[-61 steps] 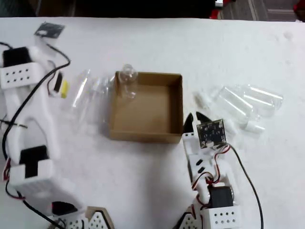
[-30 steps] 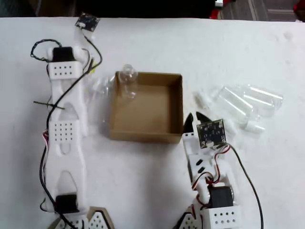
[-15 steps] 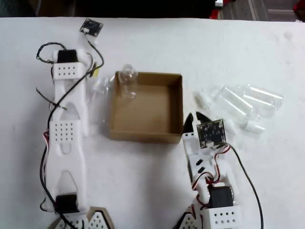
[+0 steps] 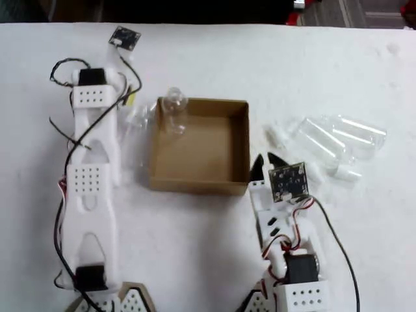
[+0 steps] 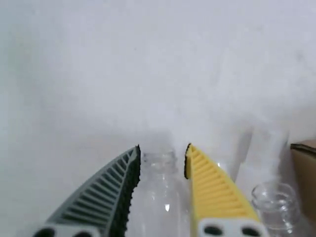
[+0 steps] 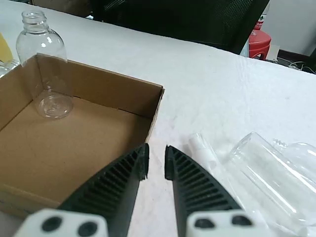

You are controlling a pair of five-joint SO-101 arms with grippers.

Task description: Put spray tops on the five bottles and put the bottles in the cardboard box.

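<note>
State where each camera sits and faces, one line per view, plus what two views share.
High view: fixed above, looking down on the white table, brown cardboard box, white left arm and right arm.
Left wrist view: on the left arm, facing the table past grey and yellow jaws flanking a clear plastic bottle.
Right wrist view: on the right arm, facing past black jaws into the box.
Shared: high and right wrist views show the box.

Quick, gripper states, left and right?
Left gripper: around the neck of a bottle; clamped or not cannot be told.
Right gripper: open a crack, holding nothing.
</note>
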